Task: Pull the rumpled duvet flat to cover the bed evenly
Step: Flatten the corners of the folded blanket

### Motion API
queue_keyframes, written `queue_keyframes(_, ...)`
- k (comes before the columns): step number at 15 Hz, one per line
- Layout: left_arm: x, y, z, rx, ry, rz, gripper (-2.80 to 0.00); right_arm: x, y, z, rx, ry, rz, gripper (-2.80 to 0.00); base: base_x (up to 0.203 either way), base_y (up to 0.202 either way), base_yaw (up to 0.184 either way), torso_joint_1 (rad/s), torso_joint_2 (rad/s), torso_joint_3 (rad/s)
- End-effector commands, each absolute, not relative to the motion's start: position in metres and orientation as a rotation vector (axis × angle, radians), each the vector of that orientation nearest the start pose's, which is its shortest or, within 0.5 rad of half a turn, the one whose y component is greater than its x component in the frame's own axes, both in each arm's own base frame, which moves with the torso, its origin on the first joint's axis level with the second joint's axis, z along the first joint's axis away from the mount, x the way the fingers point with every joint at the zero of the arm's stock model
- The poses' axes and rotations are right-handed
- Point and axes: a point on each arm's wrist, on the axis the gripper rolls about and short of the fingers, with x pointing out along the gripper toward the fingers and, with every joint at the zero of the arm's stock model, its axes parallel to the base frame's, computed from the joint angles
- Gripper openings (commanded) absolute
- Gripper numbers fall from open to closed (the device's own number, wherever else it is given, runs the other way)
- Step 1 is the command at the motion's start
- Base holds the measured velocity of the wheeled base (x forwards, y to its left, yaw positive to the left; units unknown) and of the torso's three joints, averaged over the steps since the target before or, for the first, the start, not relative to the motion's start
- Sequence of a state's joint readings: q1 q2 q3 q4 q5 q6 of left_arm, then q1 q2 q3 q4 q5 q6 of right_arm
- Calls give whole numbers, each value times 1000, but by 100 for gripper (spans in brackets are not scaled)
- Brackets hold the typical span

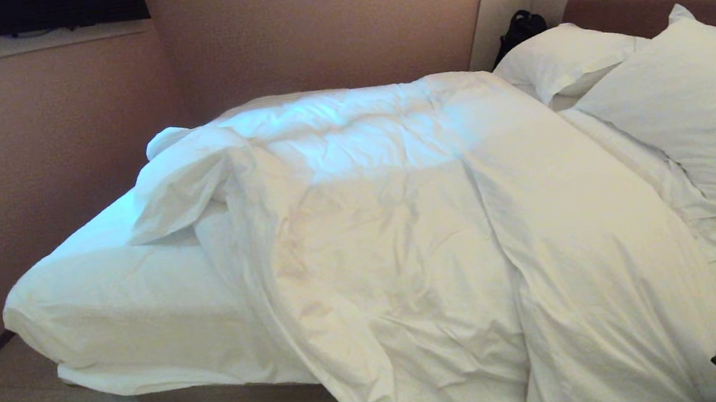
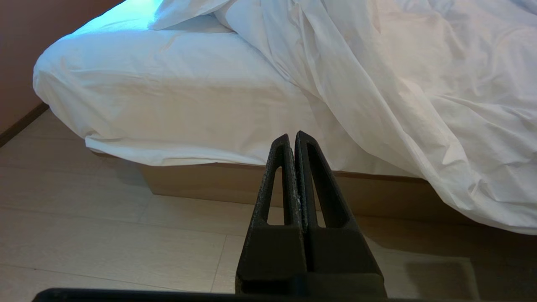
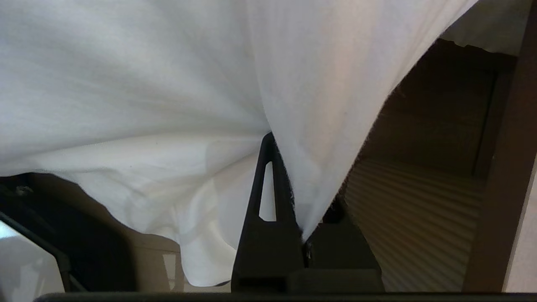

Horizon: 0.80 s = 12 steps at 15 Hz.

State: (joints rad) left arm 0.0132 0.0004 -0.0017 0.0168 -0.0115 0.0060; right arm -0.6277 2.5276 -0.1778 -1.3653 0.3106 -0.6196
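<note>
Right gripper point(image 3: 293, 184) is clenched on the duvet point(image 1: 419, 241) hem hanging off the bed point(image 1: 137, 313) near side edge, likely to drag it flat since the foot corner lies bare; left gripper point(image 2: 292, 140) idle, closed empty.

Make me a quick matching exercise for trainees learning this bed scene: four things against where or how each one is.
1. duvet
2. pillows
3. left claw
4. right claw

A. shut on duvet cloth
B. by the headboard
C. bunched, spilling over the near bed edge
D. shut on nothing, above the floor

Pairs: 1-C, 2-B, 3-D, 4-A
</note>
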Motion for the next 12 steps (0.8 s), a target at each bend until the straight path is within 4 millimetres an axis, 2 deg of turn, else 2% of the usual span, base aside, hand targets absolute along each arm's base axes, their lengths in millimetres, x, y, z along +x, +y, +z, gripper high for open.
queue_keyframes(1, -23, -1, 74, 6, 15, 3, -280, 192, -130, -88, -133, 916, -5, -280, 0, 0, 0, 0, 0, 0)
queue_keyframes(2, -23, -1, 74, 6, 15, 3, -280, 192, -130, -89, -133, 917, -4, -280, 0, 0, 0, 0, 0, 0)
queue_keyframes(3, -23, -1, 74, 6, 15, 1, -280, 192, -130, -89, -131, 917, -1, 0, 0, 0, 0, 0, 0, 0)
queue_keyframes(12, -23, -1, 74, 6, 15, 3, -280, 192, -130, -89, -134, 915, 0, 0, 0, 0, 0, 0, 0, 0)
